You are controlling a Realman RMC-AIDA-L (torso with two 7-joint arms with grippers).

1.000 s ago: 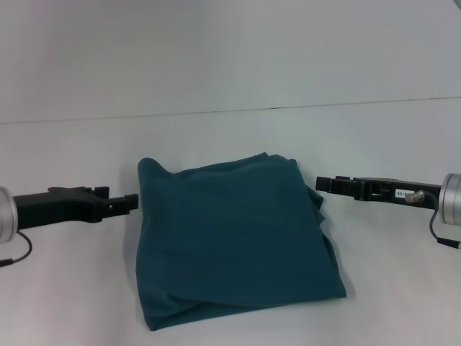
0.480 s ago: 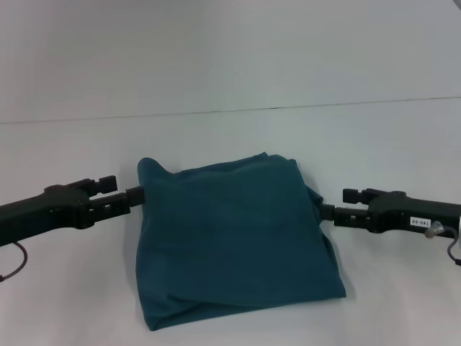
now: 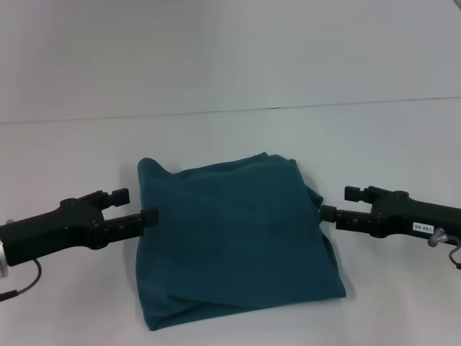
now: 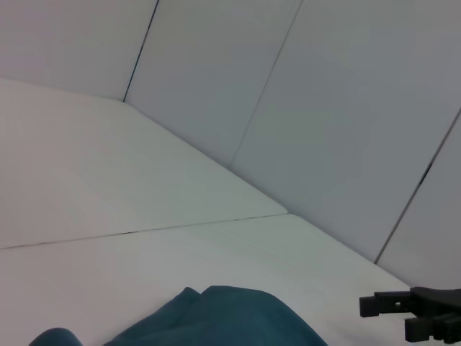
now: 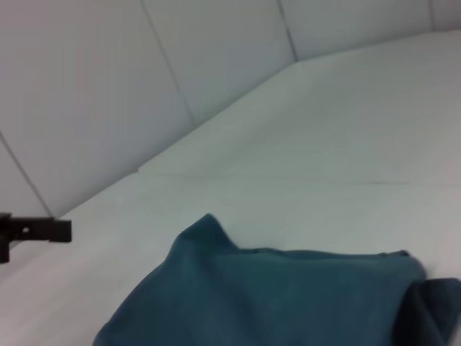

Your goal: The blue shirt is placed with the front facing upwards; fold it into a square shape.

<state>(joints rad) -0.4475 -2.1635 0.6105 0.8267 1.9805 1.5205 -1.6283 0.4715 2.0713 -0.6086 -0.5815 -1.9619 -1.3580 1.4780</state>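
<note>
Over on my left side, my left gripper (image 3: 137, 205) comes in low over the white table (image 3: 230, 137), arm stretched toward the middle. Its two black fingers stand apart, open: the upper one is clear of the cloth, and the lower one (image 3: 148, 215) has its tip right at the left edge of the blue shirt (image 3: 238, 241). I can't tell whether that tip is pressing the fabric or just overlapping it from above. Nothing is pinched between the fingers.

In the middle, the blue shirt lies on the table, already folded into a rough, thick square. Only plain teal cloth shows on top. Its far left corner pokes up a little, the near edge shows doubled layers, and the right side bunches into a darker fold. My left wrist camera catches just the far corner of the shirt (image 4: 216, 317), with the other arm's black fingers (image 4: 414, 317) beyond it.

On my right, my right gripper (image 3: 338, 203) points inward too, also open, one finger higher and set back, the other reaching to the bunched right edge of the shirt. Touching or only beside it, I can't say. My right wrist camera looks across the shirt (image 5: 288, 295) toward the left gripper's finger (image 5: 36, 231), far side.
</note>
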